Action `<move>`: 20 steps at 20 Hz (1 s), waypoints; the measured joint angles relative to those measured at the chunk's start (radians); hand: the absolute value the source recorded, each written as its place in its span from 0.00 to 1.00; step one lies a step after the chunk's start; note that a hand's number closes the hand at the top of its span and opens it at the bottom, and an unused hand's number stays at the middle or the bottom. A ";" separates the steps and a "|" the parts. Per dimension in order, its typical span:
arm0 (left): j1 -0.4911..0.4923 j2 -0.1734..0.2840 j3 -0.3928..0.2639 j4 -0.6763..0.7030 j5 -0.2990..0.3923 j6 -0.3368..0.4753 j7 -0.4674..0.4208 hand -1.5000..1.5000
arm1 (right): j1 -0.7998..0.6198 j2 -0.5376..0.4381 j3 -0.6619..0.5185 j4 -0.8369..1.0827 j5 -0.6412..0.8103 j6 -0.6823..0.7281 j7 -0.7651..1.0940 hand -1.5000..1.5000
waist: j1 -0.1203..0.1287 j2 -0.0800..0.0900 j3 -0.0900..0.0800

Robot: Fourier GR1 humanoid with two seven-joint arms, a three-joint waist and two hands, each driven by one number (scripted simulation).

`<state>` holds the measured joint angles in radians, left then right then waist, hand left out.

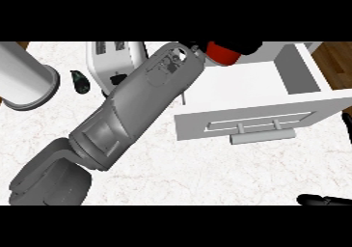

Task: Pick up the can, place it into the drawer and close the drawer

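Note:
The red can (pixel 223 54) hangs at the top of the head view, over the back corner of the open white drawer (pixel 239 87). My left hand (pixel 244 46) is curled round the can and hides its upper part. The grey left forearm (pixel 139 103) slants across the counter from the lower left to that point. The drawer's front panel with its handle (pixel 264 136) faces me. My right hand (pixel 325 199) rests at the lower right edge with straight fingers (pixel 349 126), holding nothing.
A white toaster (pixel 111 60) stands behind the left forearm. A grey cylinder (pixel 23 72) lies at the far left, and a small dark object (pixel 80 82) lies beside it. The marble counter (pixel 207 169) stretches in front of the drawer.

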<state>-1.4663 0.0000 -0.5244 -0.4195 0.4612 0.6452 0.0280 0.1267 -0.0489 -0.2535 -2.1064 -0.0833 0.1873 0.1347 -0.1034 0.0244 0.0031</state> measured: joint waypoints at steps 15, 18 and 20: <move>0.044 0.000 -0.099 0.054 0.062 0.086 -0.071 0.00 | -0.015 -0.008 0.014 -0.008 0.006 0.009 -0.003 0.00 | -0.023 0.007 0.000; 0.036 0.000 -0.105 0.062 0.077 0.108 -0.072 0.00 | -0.008 -0.009 0.012 -0.016 0.000 0.015 -0.009 0.00 | -0.029 0.007 0.000; 0.027 0.000 -0.105 0.063 0.090 0.121 -0.071 0.00 | -0.013 -0.014 0.011 -0.021 -0.001 0.016 -0.003 0.00 | -0.032 0.008 0.000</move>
<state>-1.4395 0.0001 -0.6290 -0.3563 0.5510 0.7661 -0.0427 0.1140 -0.0633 -0.2425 -2.1270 -0.0847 0.2036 0.1313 -0.1357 0.0327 0.0028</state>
